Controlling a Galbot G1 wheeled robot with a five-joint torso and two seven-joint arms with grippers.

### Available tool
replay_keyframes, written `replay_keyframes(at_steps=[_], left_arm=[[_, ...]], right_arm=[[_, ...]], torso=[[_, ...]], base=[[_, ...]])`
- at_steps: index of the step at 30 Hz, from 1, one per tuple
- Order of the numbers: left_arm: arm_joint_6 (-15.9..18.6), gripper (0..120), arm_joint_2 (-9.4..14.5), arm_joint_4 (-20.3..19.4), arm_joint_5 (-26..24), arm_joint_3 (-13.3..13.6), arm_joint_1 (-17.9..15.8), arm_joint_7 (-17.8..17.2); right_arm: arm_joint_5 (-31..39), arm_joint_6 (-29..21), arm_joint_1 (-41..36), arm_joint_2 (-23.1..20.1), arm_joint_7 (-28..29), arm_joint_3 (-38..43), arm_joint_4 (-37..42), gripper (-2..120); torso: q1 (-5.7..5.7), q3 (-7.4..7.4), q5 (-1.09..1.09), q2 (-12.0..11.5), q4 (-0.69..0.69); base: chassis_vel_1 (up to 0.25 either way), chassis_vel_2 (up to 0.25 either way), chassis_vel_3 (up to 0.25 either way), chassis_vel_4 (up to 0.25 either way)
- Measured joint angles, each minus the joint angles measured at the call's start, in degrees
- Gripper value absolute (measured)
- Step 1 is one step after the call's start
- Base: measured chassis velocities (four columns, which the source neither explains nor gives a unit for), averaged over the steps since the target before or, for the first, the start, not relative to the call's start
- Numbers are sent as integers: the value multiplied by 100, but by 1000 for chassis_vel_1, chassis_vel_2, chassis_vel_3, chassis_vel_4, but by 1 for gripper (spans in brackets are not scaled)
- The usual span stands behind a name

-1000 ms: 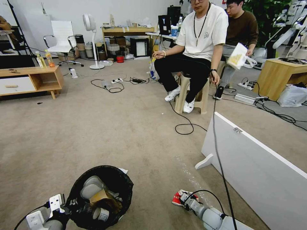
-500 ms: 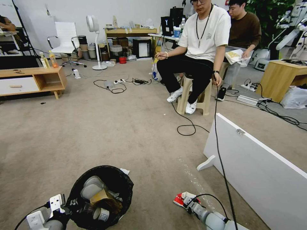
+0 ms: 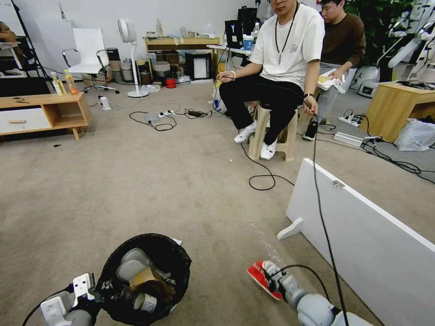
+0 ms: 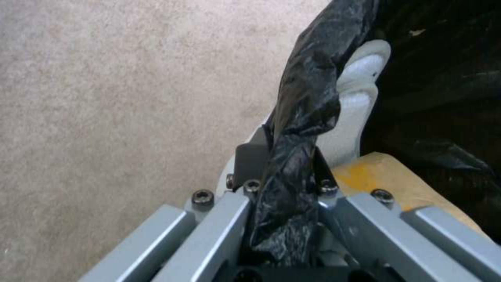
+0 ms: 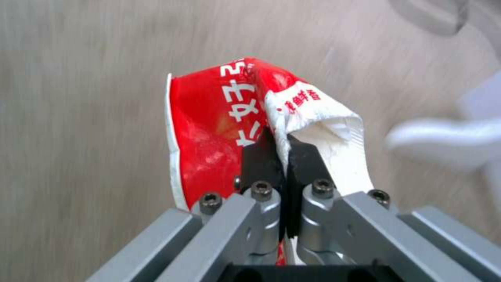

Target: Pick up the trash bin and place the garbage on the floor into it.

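Low at the near edge of the floor [image 3: 149,181], the trash bin [image 3: 144,277] hangs from the left gripper [image 4: 284,164], whose fingers pinch the bag-covered rim. Inside lie a brown paper bag [image 3: 144,277] and other rubbish. Well to its right, the right gripper [image 5: 278,150] is clamped tight on the red-and-white packet [image 5: 219,129], just above bare carpet. A white board [image 3: 362,235] stands close on the right; ahead, carpet lies open.
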Motion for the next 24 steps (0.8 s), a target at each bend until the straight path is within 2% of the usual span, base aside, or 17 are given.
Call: replay_keyframes(at_steps=[2,5,8,18,24], left_arm=[[12,2,9,-17,-8,1,-11,-4],[23,2,14,-34,-18,2,-21,-5],[44,2,30,-74,-46,12,-50,-12],[94,2,38,-174,-102,34,-61,-83],[112,2,46,-221,-103,60,-37,-86]], right_arm=[[40,24,1,-55,19,170,236,0],[83,33,30,-97,41,338,469,0],[300,-20,206,-192,94,598,1081,0],[768,39,388,-201,148,611,1938,0],[1488,233,726,-90,154,602,2514,0]], torso=[[1,1,2,0,-3],[1,0,2,0,-1],[1,0,1,1,0],[1,0,1,2,-1],[0,0,0,2,-1]], base=[[0,0,0,0],[0,0,0,0],[0,0,0,0],[0,0,0,0],[0,0,0,0]])
